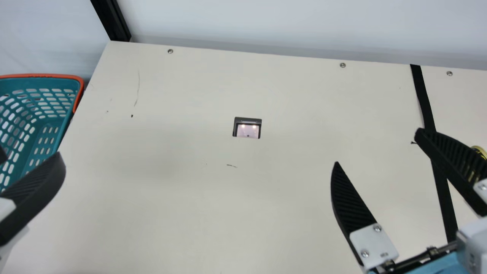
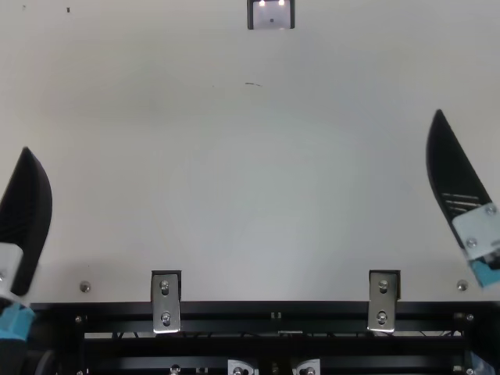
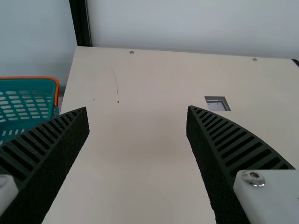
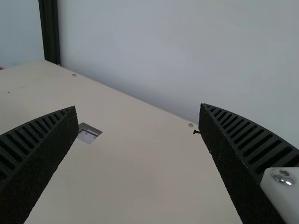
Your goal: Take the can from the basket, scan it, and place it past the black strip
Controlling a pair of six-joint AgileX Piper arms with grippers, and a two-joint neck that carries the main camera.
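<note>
1. You have what looks like the can (image 1: 481, 151) at the main view's right edge, past the black strip (image 1: 425, 102), on the side away from the basket (image 1: 42, 76). Your right arm's finger partly covers it, so you cannot tell whether it stands upright.
2. Your right gripper (image 1: 377, 147) has its fingers spread wide with nothing between them. It sits near the strip, and that fits having let the can go there, though you cannot confirm it from this.
3. Your left gripper (image 3: 137, 108) is spread wide too and holds nothing. It is on the basket's side, the sensible place for picking from it.
4. The scanner (image 1: 248, 131) is set into the table (image 1: 171, 213) between basket and strip, probably so the can passes over it on its way across. Its lights are on, but you cannot tell whether a scan registered.
5. By your look at things, placing seems done. Check the scan, then draw the right arm back carefully, since a finger could clip the can and tip it.
</note>
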